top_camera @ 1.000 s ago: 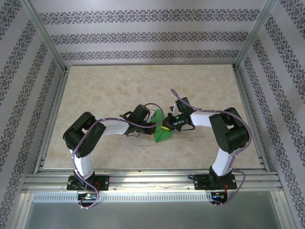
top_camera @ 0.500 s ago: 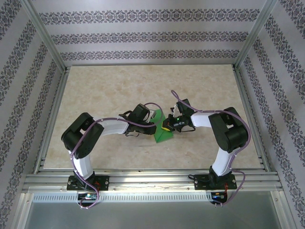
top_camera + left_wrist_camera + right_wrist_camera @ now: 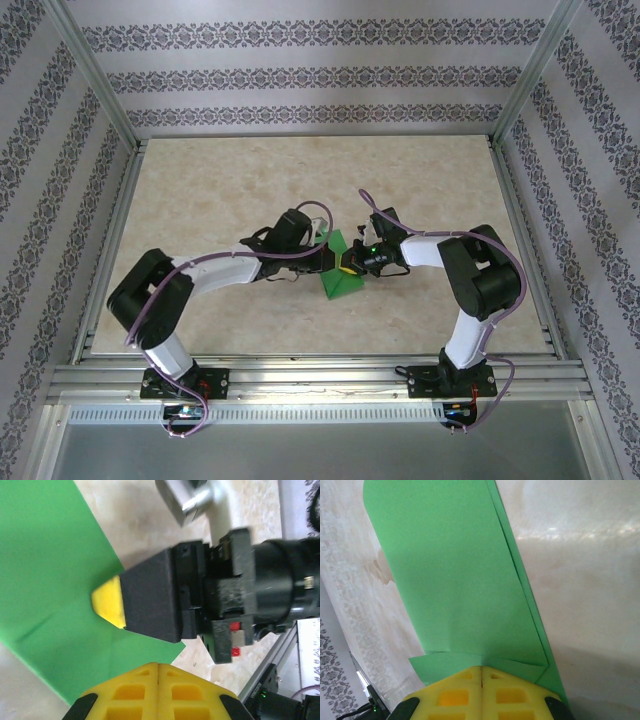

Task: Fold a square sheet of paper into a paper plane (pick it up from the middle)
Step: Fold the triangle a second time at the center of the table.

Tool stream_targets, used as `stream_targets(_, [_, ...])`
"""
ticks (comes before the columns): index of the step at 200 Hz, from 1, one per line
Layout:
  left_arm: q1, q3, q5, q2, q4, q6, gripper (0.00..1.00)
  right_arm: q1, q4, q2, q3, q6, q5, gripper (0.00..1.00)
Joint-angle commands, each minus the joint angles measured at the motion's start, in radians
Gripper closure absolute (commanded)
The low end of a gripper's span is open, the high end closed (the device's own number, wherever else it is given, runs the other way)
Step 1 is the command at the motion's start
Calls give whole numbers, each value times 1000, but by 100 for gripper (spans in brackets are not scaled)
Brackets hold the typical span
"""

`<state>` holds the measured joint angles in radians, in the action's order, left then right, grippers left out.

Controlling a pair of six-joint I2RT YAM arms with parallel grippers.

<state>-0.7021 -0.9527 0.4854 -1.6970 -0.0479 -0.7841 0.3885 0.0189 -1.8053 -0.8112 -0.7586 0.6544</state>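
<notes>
A pale, marbled beige table [image 3: 200,190] sits inside an aluminium frame [image 3: 95,120], with walls [image 3: 300,80] papered in grey ornamental stripes. Two arms reach in from the near edge, and their two grippers meet at the middle of the table.

The left gripper [image 3: 327,261] has its two yellow fingers pressed flat together with nothing visibly between them. Its own wrist view shows the closed seam at the gripper tip [image 3: 158,667], with a corner of the green paper lying just ahead of it.

The right gripper [image 3: 349,264] is closed as well. In its wrist view the fingers meet along a tight line at the tip [image 3: 481,670], set right at the near edge of the green sheet where a narrow folded flap runs across. Whether any paper is pinched there cannot be told. From the left wrist camera, the right gripper [image 3: 111,603] appears as a black finger with a yellow tip, lying on the green surface.

There is one square sheet of paper [image 3: 340,284], bright green, lying on the table between and just under the two gripper tips. It is already partly folded. From above it forms an angular, roughly triangular shape. The left wrist view shows a faint crease across the sheet [image 3: 45,570]. The right wrist view shows the sheet [image 3: 450,580] with a doubled layer along its right edge.
</notes>
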Motion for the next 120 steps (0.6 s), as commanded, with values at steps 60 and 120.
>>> stream_targets(60, [-34, -41, 76, -152, -59, -135, 100, -2, -94, -20, 43, 7, -87, 100])
stream_targets(120, [-37, -6, 64, -182, -49, -132, 100, -1, -94, -23, 47, 9, -93, 100])
